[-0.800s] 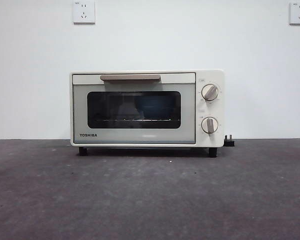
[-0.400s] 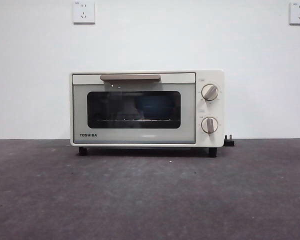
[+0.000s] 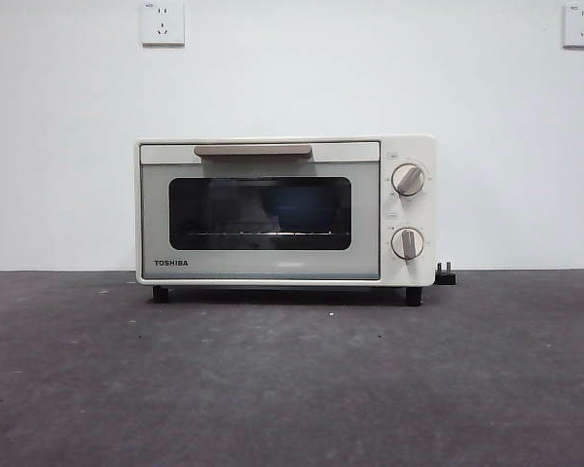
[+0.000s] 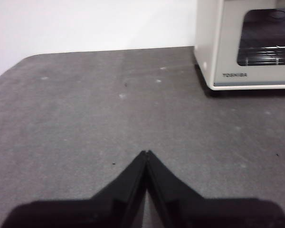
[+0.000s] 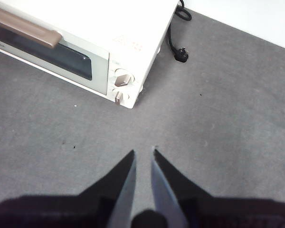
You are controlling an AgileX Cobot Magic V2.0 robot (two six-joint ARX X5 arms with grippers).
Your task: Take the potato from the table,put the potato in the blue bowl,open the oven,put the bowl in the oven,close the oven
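The cream-white oven (image 3: 263, 265) stands at the back of the table (image 3: 292, 379) with its door closed and the beige handle (image 3: 253, 151) at the top. A dim bluish shape (image 3: 307, 204) shows behind the dark glass; whether it is the blue bowl I cannot tell. The potato is out of view. My left gripper (image 4: 146, 153) hovers over bare table to one side of the oven (image 4: 209, 52), shut and holding nothing. My right gripper (image 5: 143, 152) hangs above the table near the oven's (image 5: 109, 28) knob end, jaws slightly open and empty. No arm shows in the front view.
Two round knobs (image 3: 408, 180) sit on the oven's right side. A black plug (image 5: 182, 55) and its cord lie on the table beside the oven. A white wall with two sockets (image 3: 163, 21) stands behind. The table's rounded corner (image 4: 19, 64) shows in the left wrist view.
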